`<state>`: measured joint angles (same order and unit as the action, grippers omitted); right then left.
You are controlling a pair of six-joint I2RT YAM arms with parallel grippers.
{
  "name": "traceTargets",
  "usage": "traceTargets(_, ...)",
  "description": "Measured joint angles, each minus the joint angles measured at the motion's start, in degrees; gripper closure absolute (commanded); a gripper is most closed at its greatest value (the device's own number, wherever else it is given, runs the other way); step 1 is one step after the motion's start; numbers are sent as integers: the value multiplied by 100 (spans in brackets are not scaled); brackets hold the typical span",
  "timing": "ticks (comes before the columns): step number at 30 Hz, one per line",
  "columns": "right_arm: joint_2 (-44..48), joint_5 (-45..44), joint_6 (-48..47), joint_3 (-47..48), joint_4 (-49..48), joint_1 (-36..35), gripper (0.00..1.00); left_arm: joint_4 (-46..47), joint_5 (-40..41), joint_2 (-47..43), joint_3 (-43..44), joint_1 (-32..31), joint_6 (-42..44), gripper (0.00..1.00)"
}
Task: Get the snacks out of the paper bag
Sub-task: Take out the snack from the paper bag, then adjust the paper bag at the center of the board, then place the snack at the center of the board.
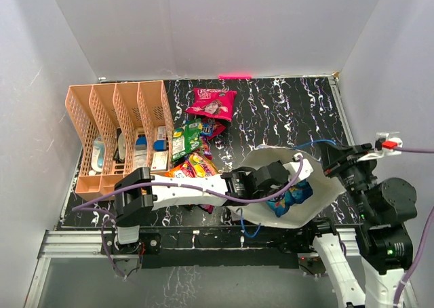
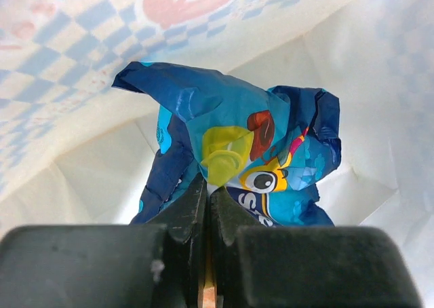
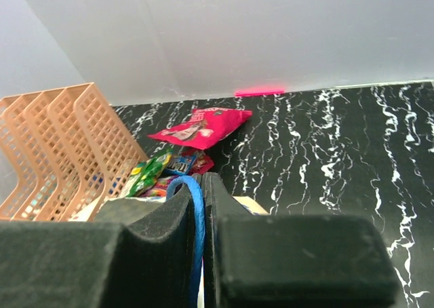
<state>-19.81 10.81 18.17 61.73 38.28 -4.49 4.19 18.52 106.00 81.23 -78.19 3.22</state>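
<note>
I see the black table (image 1: 285, 118) with white streaks under both of my arms. The big paper bag (image 1: 332, 189) is upright, and its mouth wraps all around my left pincer (image 2: 209, 193). The bag's cream inside is above that pincer and on both sides of it. The orange rack (image 1: 102, 111) stands well off to the left of my left pincer. A pink packet (image 1: 211, 103) lies out on the table, far to the left of my right pincer (image 3: 200, 186) and a bit further back. Other packets (image 1: 193, 148) sit in a heap just this side of the pink one. My left pincer is squeezed tight on the bottom edge of a crumpled blue packet (image 2: 237, 138) deep in the bag. My right pincer is closed on the bag's blue cord handle (image 3: 196, 213), which runs down between its two fingers.
</note>
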Motion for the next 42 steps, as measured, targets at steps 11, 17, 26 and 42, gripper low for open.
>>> traceTargets(11,-1051,-793,0,411,-210,0,92,138,380,0,485,-153,651,100)
traceTargets(17,-1193,-857,-249,487,-361,0,92,-63,566,0,907,-155,953,100)
traceTargets(26,-1165,-1300,-433,208,-483,-7,92,-297,730,0,1967,-160,1320,100)
traceTargets(42,-2017,-2898,-417,179,-691,-22,92,-538,1950,46,3974,-192,3014,100)
